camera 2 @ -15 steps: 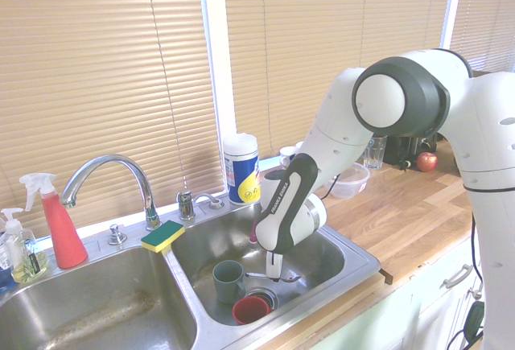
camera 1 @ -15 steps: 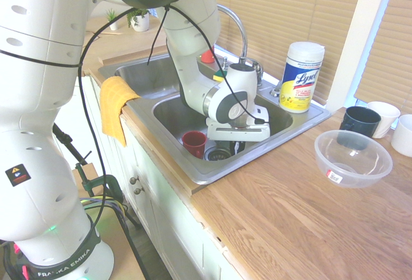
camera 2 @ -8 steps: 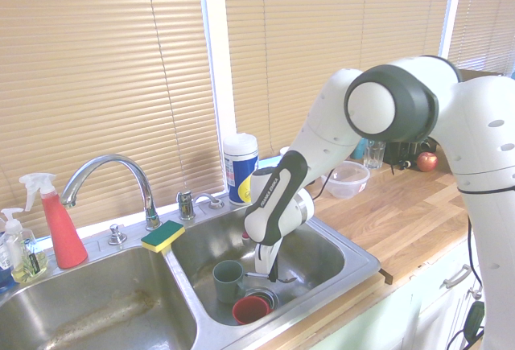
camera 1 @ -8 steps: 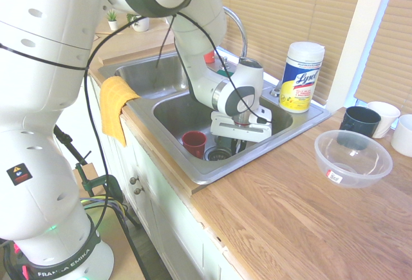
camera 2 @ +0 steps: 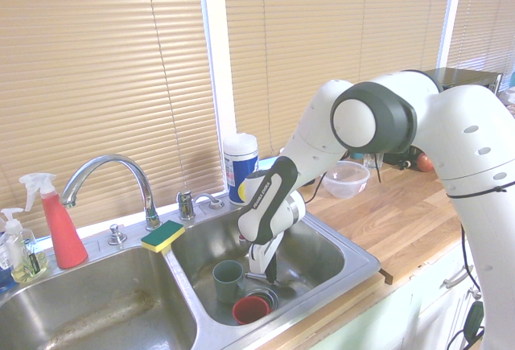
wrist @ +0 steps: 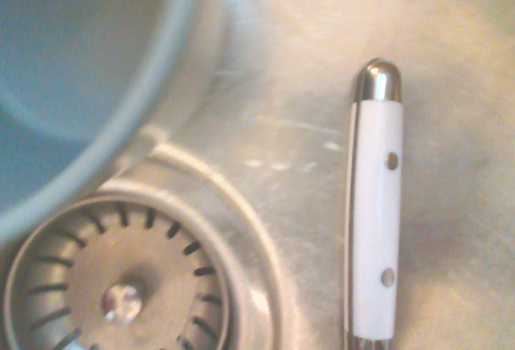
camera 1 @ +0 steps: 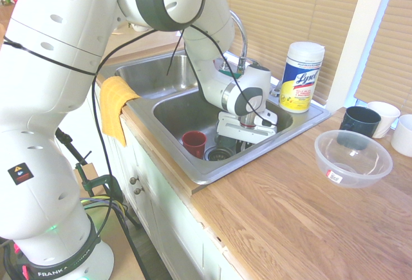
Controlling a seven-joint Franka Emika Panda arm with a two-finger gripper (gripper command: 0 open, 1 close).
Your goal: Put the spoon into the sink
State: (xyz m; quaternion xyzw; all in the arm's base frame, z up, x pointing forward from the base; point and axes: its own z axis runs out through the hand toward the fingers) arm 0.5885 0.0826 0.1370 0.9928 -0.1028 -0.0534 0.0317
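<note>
Spoon (wrist: 375, 205) lies at 3 o'clock of the drain strainer (wrist: 113, 286) in the sink (camera 1: 212, 167); pincer (camera 2: 269, 268) state unclear, so release low

"Lysol" on wipes tub (camera 1: 301, 77); "FRANKA EMIKA" on arm base (camera 1: 61, 268)

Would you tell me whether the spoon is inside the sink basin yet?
Inside. The wrist view shows the spoon's white handle over the steel sink floor beside the drain strainer; whether it rests there or is held, cannot tell.
</note>
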